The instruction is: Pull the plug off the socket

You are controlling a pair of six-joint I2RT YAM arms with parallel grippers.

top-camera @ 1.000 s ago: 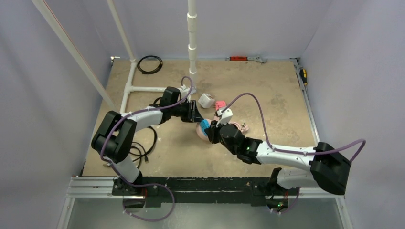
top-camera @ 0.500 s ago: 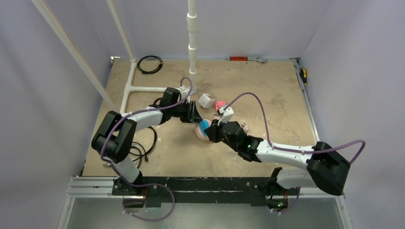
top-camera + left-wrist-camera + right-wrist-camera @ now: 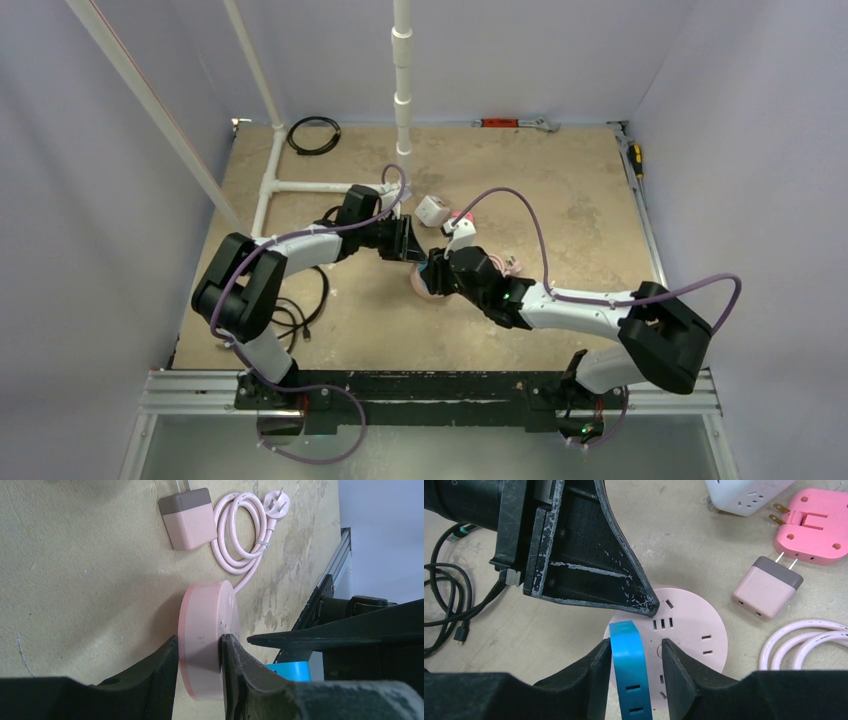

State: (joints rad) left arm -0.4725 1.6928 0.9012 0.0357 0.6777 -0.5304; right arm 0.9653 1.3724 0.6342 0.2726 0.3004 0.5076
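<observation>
The socket (image 3: 205, 630) is a flat round pale-pink disc with slots on its face, held up off the table (image 3: 560, 200). My left gripper (image 3: 200, 640) is shut on its rim, one finger under it and one on its face. A blue plug (image 3: 629, 665) stands upright on the socket (image 3: 689, 625). My right gripper (image 3: 636, 642) straddles this plug: its left finger touches it and its right finger stands off with a gap. In the top view both grippers meet over the socket (image 3: 422, 287), and the right gripper (image 3: 437, 275) hides the plug.
A small square pink charger (image 3: 766, 587), a flat pink adapter (image 3: 811, 527) and a white power cube (image 3: 744, 490) lie just beyond the socket. The coiled pink cord (image 3: 240, 530) is beside them. Black cables (image 3: 444, 595) lie to the left. A white pipe (image 3: 402, 70) stands behind.
The right arm has pushed forward over the socket, covering the blue plug in the top view. The left arm has stayed in place on the socket.
</observation>
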